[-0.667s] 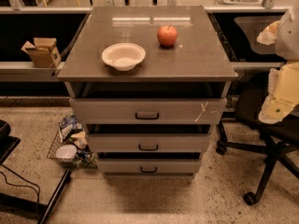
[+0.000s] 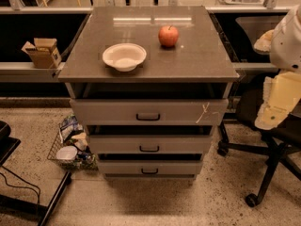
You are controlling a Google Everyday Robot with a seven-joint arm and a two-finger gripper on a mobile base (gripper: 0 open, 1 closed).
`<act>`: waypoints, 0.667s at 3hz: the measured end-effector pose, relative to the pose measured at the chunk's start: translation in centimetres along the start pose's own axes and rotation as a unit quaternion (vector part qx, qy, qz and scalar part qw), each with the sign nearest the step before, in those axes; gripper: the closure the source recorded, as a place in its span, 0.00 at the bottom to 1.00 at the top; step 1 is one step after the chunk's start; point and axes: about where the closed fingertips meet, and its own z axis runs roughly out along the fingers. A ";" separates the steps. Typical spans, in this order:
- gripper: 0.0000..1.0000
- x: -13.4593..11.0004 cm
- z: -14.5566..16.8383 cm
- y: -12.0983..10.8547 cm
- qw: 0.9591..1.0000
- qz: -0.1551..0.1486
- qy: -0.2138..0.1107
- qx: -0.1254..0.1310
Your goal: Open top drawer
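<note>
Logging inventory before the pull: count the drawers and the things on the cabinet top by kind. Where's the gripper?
Drawers: 3 (top drawer, middle drawer, bottom drawer)
Bowl: 1
Apple: 1
Total: 5
Gripper: at the right edge, beside the cabinet, not touching it.

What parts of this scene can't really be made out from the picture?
1. Camera view: the inside of the top drawer is hidden behind its own grey front.
2. Camera view: the claw hangs at the right, apart from the top drawer; the arm above it is cut off by the right edge.
3. Camera view: the wire basket on the floor holds items too jumbled to name.
4. Camera view: the cardboard box hides its contents behind its flaps.
</note>
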 end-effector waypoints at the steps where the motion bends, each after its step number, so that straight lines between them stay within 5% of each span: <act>1: 0.00 0.5 4.3 0.6 1.000 -0.011 0.003 -0.004; 2: 0.00 0.1 10.3 0.3 1.000 -0.031 0.002 0.003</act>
